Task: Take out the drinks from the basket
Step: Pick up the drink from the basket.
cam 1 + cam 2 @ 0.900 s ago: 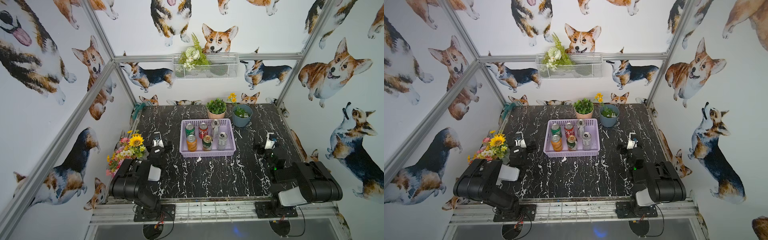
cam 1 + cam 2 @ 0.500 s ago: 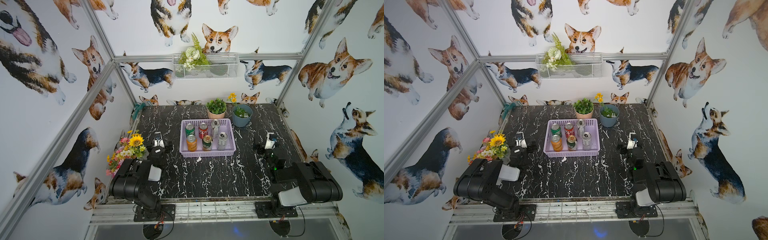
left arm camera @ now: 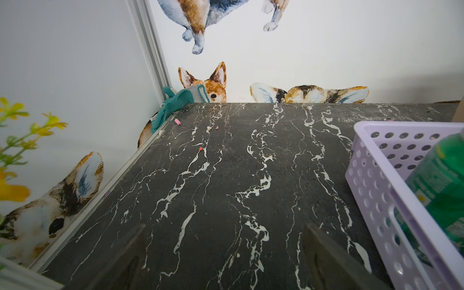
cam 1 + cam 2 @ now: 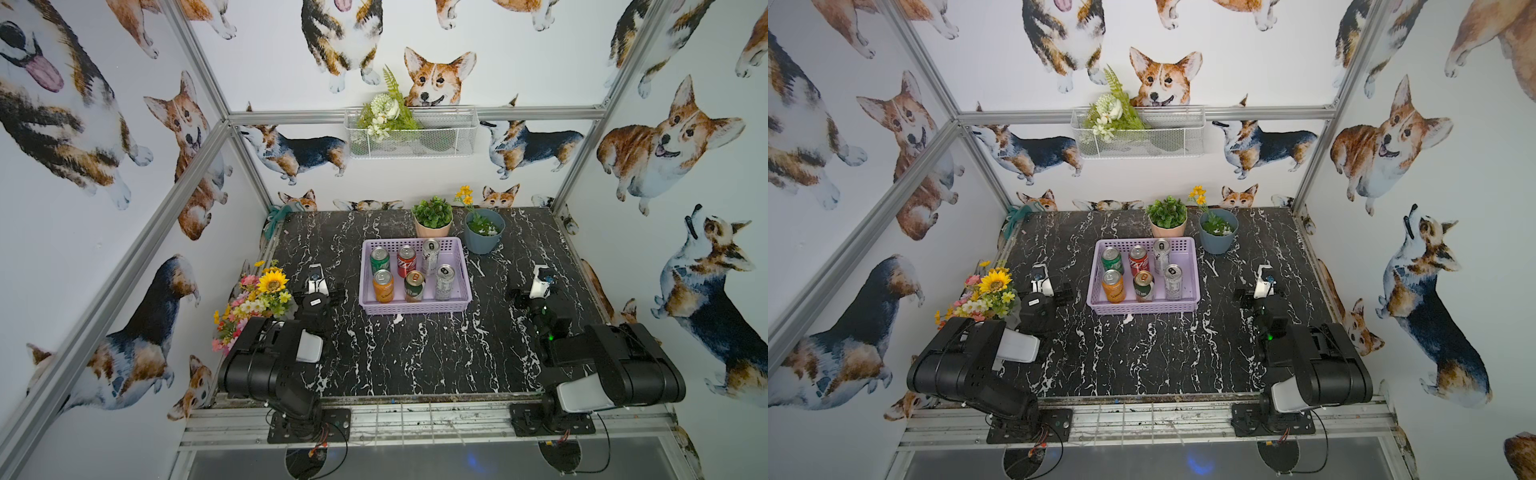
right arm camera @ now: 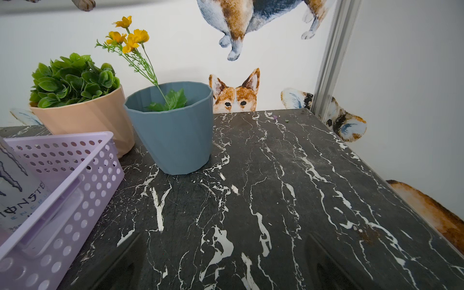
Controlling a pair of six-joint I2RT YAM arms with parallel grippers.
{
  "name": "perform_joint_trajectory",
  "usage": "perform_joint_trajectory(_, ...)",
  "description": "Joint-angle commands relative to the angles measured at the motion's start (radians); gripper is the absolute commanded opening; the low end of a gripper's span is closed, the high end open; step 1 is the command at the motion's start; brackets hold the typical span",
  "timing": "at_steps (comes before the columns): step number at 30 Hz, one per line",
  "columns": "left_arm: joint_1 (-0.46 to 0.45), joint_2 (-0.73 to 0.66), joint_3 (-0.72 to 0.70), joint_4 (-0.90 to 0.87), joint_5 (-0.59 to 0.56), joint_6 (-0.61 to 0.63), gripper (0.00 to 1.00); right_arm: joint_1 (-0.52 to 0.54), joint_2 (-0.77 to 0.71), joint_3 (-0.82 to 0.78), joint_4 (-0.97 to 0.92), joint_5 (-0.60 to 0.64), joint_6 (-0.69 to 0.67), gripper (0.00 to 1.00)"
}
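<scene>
**Left gripper (image 4: pixel 319 281) and right gripper (image 4: pixel 539 283) spread and empty, six cans upright in the basket (image 4: pixel 415 309)**

The left gripper sits low near the black marble counter (image 4: pixel 415 357) with its jaws wide apart. In the left wrist view its fingers (image 3: pixel 118 258) frame only bare marble. The right gripper is posed the same way on the other side of the counter, jaws spread, and its fingers (image 5: pixel 334 261) have nothing between them. Neither gripper touches a can or the basket.

Read the counter as a dial with 12 at the back wall. The lavender basket stands near the centre, at 3 o'clock from the left gripper and 9 o'clock from the right gripper, apart from both.

The cans stand inside it in two rows:
- **Back row, from the 9 o'clock side to the 3 o'clock side:** the green can (image 4: pixel 380 259), the red can (image 4: pixel 406 261) and a tall silver can (image 4: pixel 430 255).
- **Front row, same order:** the orange can (image 4: pixel 383 286), the green-and-gold can (image 4: pixel 414 286) and the second tall silver can (image 4: pixel 444 282).

Further out:
- A peach pot (image 4: pixel 432 228) of green leaves stands at 12 o'clock, just behind the basket.
- A blue-grey pot (image 4: pixel 484 241) with a sprig of yellow flowers stands at 1 o'clock from the basket.
- A bouquet (image 4: pixel 259 297) with a sunflower sits at the counter's 9 o'clock edge, just beside the left arm.
- A teal glove (image 4: pixel 277 216) lies in the 11 o'clock corner.
- A white wire basket (image 4: pixel 436 137) holding greenery hangs on the back wall above
</scene>
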Motion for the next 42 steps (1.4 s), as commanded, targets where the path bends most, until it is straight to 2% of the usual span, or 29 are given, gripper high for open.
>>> perform_joint_trajectory(1, 0.0, 0.0, -0.001, 0.025, -0.001, 0.003, 1.0, 0.001, 0.0, 0.001, 0.016, 0.002, -0.004, 1.0)
perform_joint_trajectory(6, 0.004, -0.001, 0.003, 0.02, 0.005, 0.0, 1.0, 0.0, -0.004, -0.002, 0.016, 0.006, -0.003, 1.0)
perform_joint_trajectory(8, 0.002, -0.013, 0.0, 0.025, -0.042, -0.002, 1.0, 0.007, -0.035, 0.005, -0.016, 0.058, 0.02, 1.0)
perform_joint_trajectory(9, -0.002, -0.035, 0.008, -0.027, -0.05, -0.023, 1.0, 0.012, -0.071, 0.022, -0.077, 0.079, 0.023, 1.0)
perform_joint_trajectory(12, -0.003, -0.035, 0.002, -0.009, -0.044, -0.012, 1.0, 0.02, -0.145, 0.111, -0.321, 0.126, 0.055, 1.0)
perform_joint_trajectory(17, -0.004, -0.052, 0.027, -0.061, -0.057, -0.005, 1.0, 0.02, -0.175, 0.175, -0.494, 0.136, 0.144, 1.0)
perform_joint_trajectory(19, -0.003, -0.095, 0.094, -0.236, -0.152, -0.055, 1.0, 0.02, -0.188, 0.177, -0.505, 0.141, 0.169, 1.0)
perform_joint_trajectory(21, 0.008, -0.115, 0.181, -0.404, -0.181, -0.08, 1.0, 0.022, -0.207, 0.197, -0.545, 0.143, 0.184, 1.0)
perform_joint_trajectory(23, 0.01, -0.125, 0.227, -0.474, -0.163, -0.072, 1.0, 0.026, -0.221, 0.239, -0.644, 0.229, 0.223, 1.0)
perform_joint_trajectory(27, 0.01, -0.171, 0.264, -0.537, -0.183, -0.13, 1.0, 0.027, -0.236, 0.253, -0.68, 0.373, 0.31, 1.0)
perform_joint_trajectory(29, 0.01, -0.191, 0.3, -0.583, -0.209, -0.192, 1.0, 0.027, -0.243, 0.262, -0.728, 0.493, 0.437, 1.0)
perform_joint_trajectory(31, 0.01, -0.202, 0.358, -0.694, -0.271, -0.289, 1.0, 0.026, -0.25, 0.294, -0.881, 0.602, 0.629, 1.0)
perform_joint_trajectory(32, 0.011, -0.206, 0.388, -0.759, -0.308, -0.353, 1.0, 0.022, -0.254, 0.306, -0.941, 0.618, 0.684, 1.0)
perform_joint_trajectory(34, 0.024, -0.21, 0.472, -1.001, -0.419, -0.537, 1.0, -0.008, -0.259, 0.29, -0.903, 0.508, 0.637, 1.0)
perform_joint_trajectory(35, 0.041, -0.206, 0.531, -1.065, -0.399, -0.567, 1.0, -0.011, -0.262, 0.277, -0.894, 0.502, 0.655, 1.0)
perform_joint_trajectory(37, 0.084, -0.204, 0.552, -1.075, -0.22, -0.567, 1.0, -0.027, -0.274, 0.252, -0.876, 0.459, 0.708, 1.0)
perform_joint_trajectory(40, 0.096, -0.228, 0.565, -1.092, -0.091, -0.623, 1.0, -0.038, -0.307, 0.239, -0.804, 0.213, 0.628, 1.0)
perform_joint_trajectory(42, 0.1, -0.261, 0.569, -1.095, -0.004, -0.64, 1.0, -0.034, -0.316, 0.279, -0.846, 0.097, 0.613, 1.0)
